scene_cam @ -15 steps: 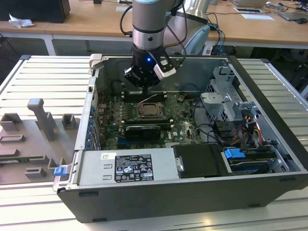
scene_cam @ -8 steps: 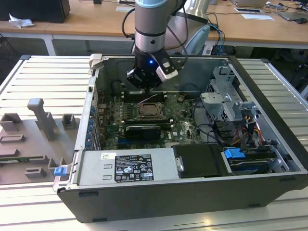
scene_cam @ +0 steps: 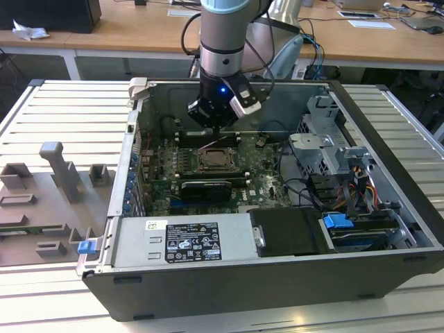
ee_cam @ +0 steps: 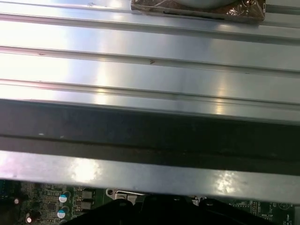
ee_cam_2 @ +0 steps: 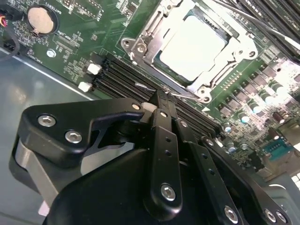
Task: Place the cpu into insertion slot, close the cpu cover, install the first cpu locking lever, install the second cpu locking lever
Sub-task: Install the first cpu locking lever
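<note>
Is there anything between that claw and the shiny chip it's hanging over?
Only the thin wire locking lever. In the second wrist view, the gripper hangs over the memory slots beside the socket, where the cpu sits framed by the cpu cover.

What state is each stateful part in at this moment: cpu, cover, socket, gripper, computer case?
cpu: seated flat in the insertion slot, pale top showing.
insertion slot: occupied by the chip.
cpu cover: down over the chip, framing it.
locking lever: thin wire along the socket edge beside the fingertips; latched or not, cannot tell.
gripper: fingers together, tips at that wire lever.
computer case: side open, lying flat, board exposed.
</note>
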`<act>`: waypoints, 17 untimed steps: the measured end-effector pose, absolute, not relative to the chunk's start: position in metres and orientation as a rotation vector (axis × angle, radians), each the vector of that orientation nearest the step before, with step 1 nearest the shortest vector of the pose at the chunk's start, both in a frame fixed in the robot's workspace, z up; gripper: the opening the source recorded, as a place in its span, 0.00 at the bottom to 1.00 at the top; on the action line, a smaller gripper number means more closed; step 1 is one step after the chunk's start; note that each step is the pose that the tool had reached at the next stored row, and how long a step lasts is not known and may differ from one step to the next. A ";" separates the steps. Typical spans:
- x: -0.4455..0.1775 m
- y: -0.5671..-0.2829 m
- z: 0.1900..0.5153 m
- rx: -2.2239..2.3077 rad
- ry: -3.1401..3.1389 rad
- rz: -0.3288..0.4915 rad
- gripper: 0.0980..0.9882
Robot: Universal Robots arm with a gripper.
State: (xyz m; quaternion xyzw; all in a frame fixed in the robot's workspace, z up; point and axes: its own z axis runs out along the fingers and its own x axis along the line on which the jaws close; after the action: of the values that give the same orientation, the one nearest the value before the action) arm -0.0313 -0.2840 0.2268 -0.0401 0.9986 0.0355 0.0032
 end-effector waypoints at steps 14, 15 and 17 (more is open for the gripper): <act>-0.020 -0.284 0.212 -0.126 3.131 0.112 0.01; -0.019 -0.284 0.211 -0.126 3.131 0.112 0.01; -0.019 -0.284 0.210 -0.125 3.130 0.111 0.01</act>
State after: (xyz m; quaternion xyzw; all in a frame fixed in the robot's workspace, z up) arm -0.0190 -0.2839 0.2097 -0.0400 0.9986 0.0355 0.0033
